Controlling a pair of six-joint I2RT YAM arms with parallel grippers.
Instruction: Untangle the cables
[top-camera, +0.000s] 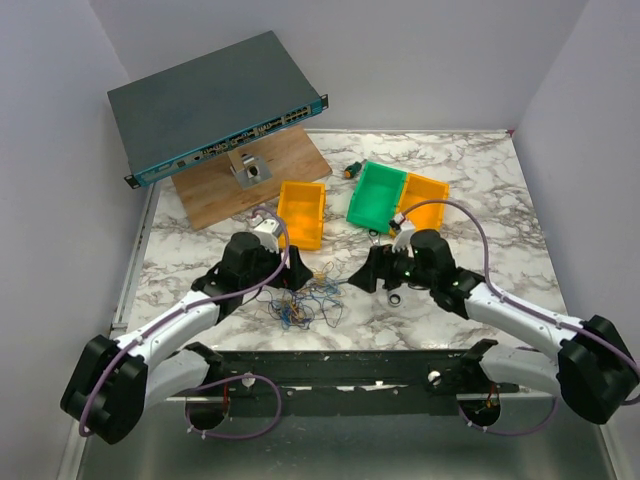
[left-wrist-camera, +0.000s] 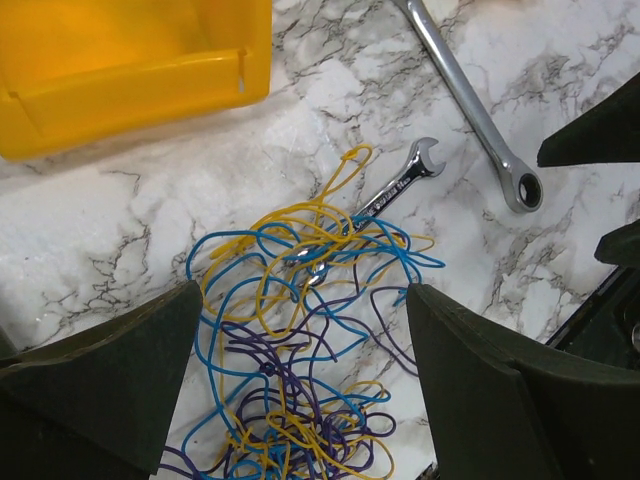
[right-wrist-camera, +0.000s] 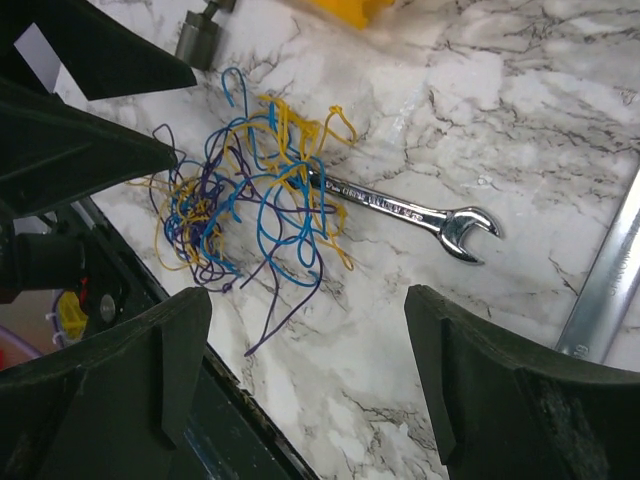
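The left hand (left-wrist-camera: 303, 298) and right hand (right-wrist-camera: 308, 296) both gape, empty; the cables (left-wrist-camera: 300, 250) lie snarled over the wrench (left-wrist-camera: 395, 192), so any pull could drag it.

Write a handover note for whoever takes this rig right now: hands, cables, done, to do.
Left hand: open, empty, poised over the cables.
Right hand: open, empty, beside the tangle, mostly over bare marble.
Cables: blue, yellow and purple strands in one knot on the table near its front edge, between the two arms. A small wrench has one end buried under the strands.
Done: no strand looks separated.
To do: probably free the wrench first, then pull the strands apart one by one.
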